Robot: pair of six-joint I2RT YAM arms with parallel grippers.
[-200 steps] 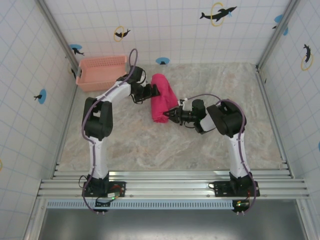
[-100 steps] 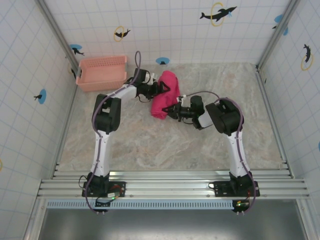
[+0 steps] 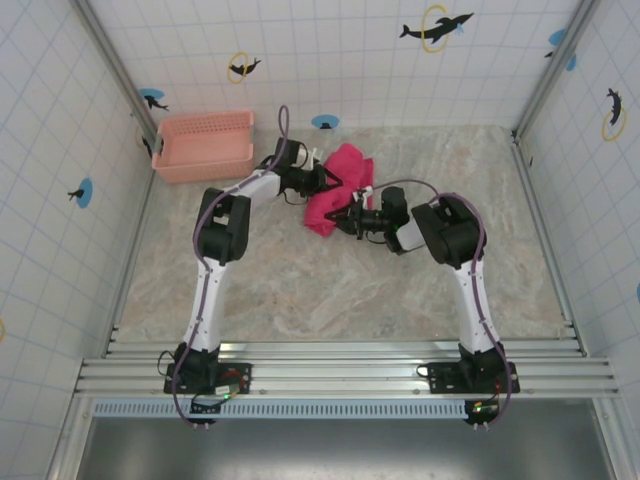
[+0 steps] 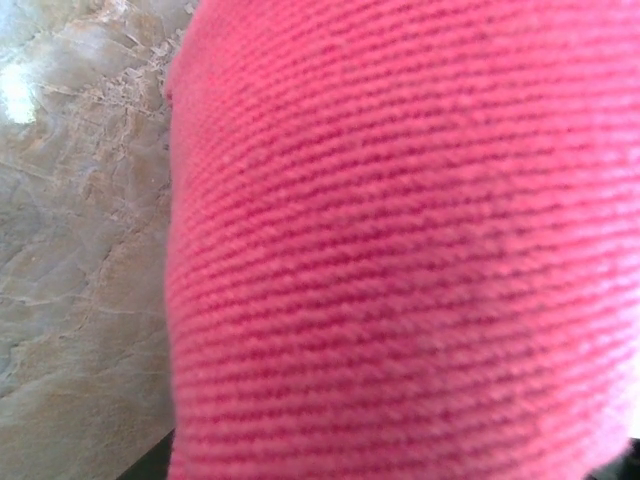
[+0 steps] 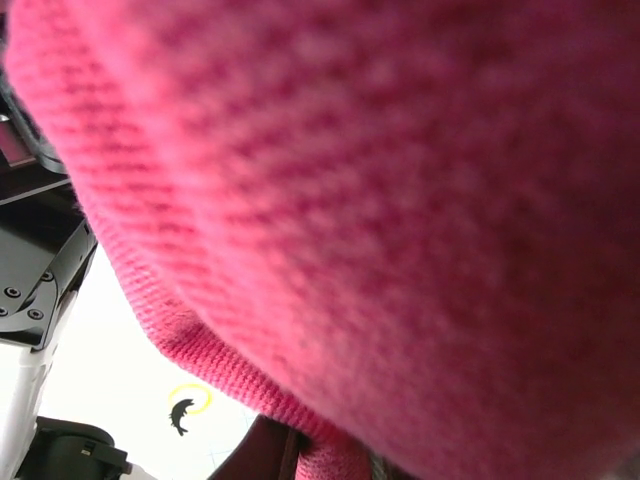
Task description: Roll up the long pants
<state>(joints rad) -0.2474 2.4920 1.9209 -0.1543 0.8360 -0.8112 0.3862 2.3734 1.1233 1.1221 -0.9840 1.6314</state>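
Two claws are meeting at the long pants (image 3: 340, 186), which are lying as a bunched magenta bundle on the marble table (image 3: 300, 290). The bundle is sitting toward the table's far middle, right of the salmon mesh basket (image 3: 203, 146) and not touching it. The left claw (image 3: 325, 181) is reaching in at the bundle's left flank, and the right claw (image 3: 344, 217) is coming at its near lower end. With the cloth flanked from two sides, one arm is likely steadying the roll while the other is tucking or turning it.

Both wrist cameras are looking at ribbed pink knit at very close range. In the right wrist view the cloth is hanging over the lens with wall tile showing beneath, as that camera is pointing nearly sideways. The right claw is not standing spread, but the tips of the left one are lying hidden by fabric, so it cannot be told whether that one is pinching the cloth or standing spread. The bundle is looking lumpy rather than cylindrical, so the roll is probably needing more tightening.
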